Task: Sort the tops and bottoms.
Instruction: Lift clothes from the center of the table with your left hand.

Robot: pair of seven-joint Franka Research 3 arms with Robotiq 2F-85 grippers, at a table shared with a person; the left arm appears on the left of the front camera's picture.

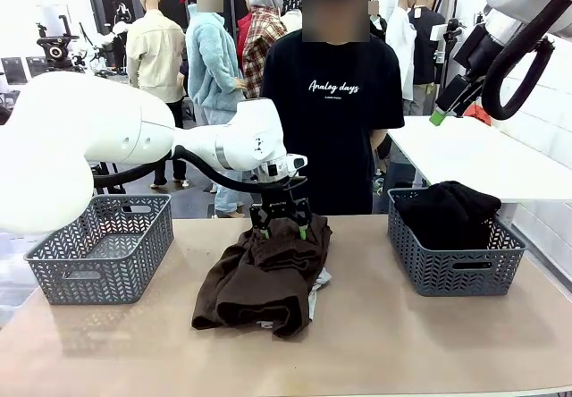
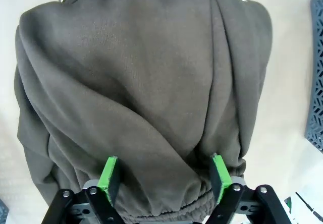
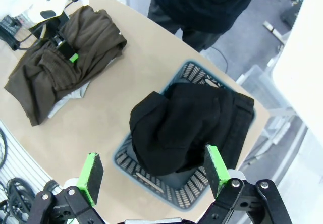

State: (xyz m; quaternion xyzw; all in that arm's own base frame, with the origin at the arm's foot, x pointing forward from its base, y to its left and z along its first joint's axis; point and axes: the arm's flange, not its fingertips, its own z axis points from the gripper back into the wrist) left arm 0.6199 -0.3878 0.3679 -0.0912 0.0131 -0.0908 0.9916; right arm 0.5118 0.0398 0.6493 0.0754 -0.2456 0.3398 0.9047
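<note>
The dark brown bottoms (image 1: pixel 264 276) lie crumpled on the table's middle, gathered waistband toward the person. My left gripper (image 1: pixel 281 223) is pressed down onto their far end. In the left wrist view, the left gripper (image 2: pixel 164 176) is open, and its green pads (image 2: pixel 107 176) straddle a thick fold of the brown cloth (image 2: pixel 136 72) by the waistband. A light grey top (image 1: pixel 320 279) peeks out from under the brown pile's right edge. The black bottoms (image 3: pixel 186 125) fill the right basket (image 1: pixel 456 258). My right gripper (image 3: pixel 154 171) hangs open high above them, holding nothing.
A grey mesh basket (image 1: pixel 103 249) stands at the table's left with nothing in it. A person in a black T-shirt with white script (image 1: pixel 332 102) stands at the far edge. Bare tabletop (image 1: pixel 375 343) lies in front of the pile and between the baskets.
</note>
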